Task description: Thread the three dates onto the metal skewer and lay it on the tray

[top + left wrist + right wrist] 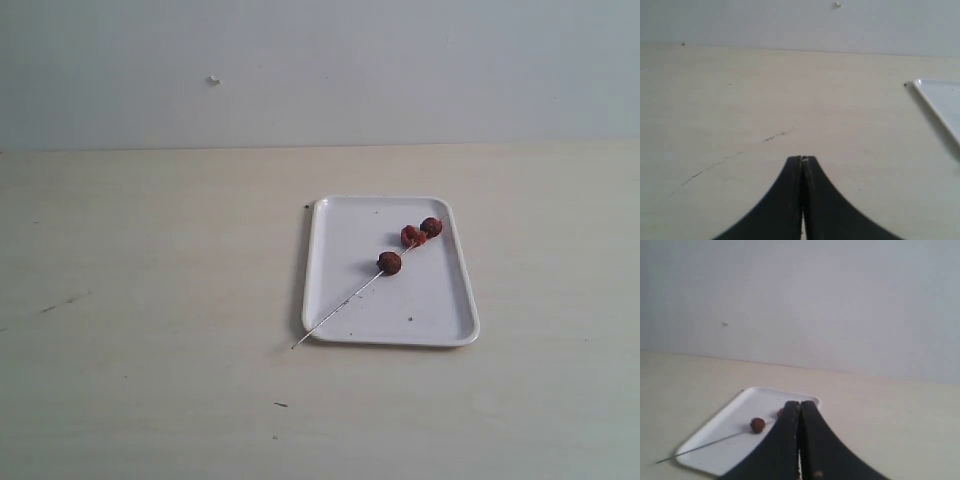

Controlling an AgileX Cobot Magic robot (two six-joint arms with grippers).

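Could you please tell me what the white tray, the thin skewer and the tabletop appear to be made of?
The flat white rectangular tray: likely plastic, smooth and faintly glossy, with moulded rounded corners and a low rim. The very thin straight silver-grey skewer: probably metal, judging by its pale sheen. The pale beige tabletop: perhaps wood or laminate, matt, with faint scratches; unclear which.

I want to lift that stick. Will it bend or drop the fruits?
The metal skewer looks thin but straight, so probably stiff. The three dates are pierced, so they likely won't roll off, but crowd one end, so it may tip that way.
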